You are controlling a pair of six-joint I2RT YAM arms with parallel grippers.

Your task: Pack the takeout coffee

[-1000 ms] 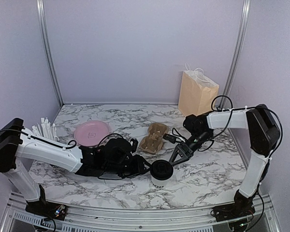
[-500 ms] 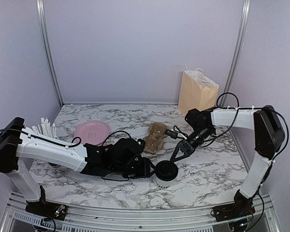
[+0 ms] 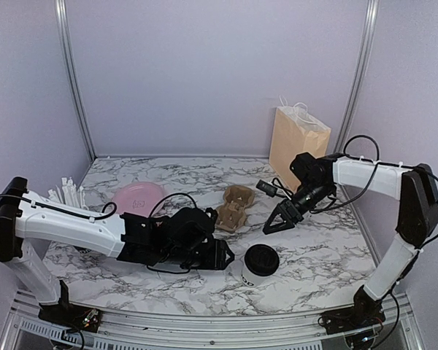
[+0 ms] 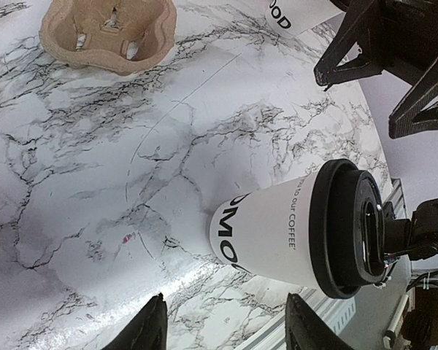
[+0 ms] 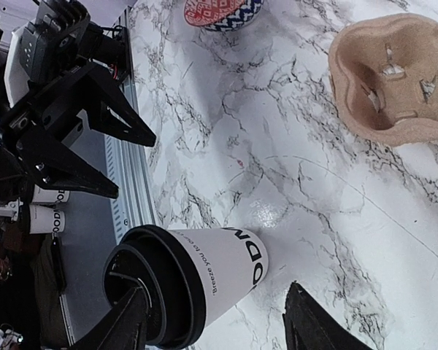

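Note:
A white paper coffee cup [image 3: 260, 264] with a black lid stands upright near the table's front edge. It also shows in the left wrist view [image 4: 277, 232] and the right wrist view [image 5: 226, 271]. My left gripper [image 3: 223, 257] is open and empty, just left of the cup and not touching it; in its own view [image 4: 226, 337] the cup lies ahead of the fingers. My right gripper [image 3: 276, 222] is open and empty, behind the cup and apart from it [image 5: 220, 337]. The base of a second cup [image 4: 296, 12] shows at the top edge of the left wrist view.
A brown pulp cup tray [image 3: 233, 206] lies behind the cup, empty [image 4: 109, 29] [image 5: 394, 76]. A tan paper bag [image 3: 298, 140] stands at the back right. A pink plate [image 3: 138, 198] and a cup of white straws [image 3: 66, 195] are at the left.
The cup has shifted right along the front edge. My left gripper now stands apart from it. My right gripper has drawn back, up and to the right.

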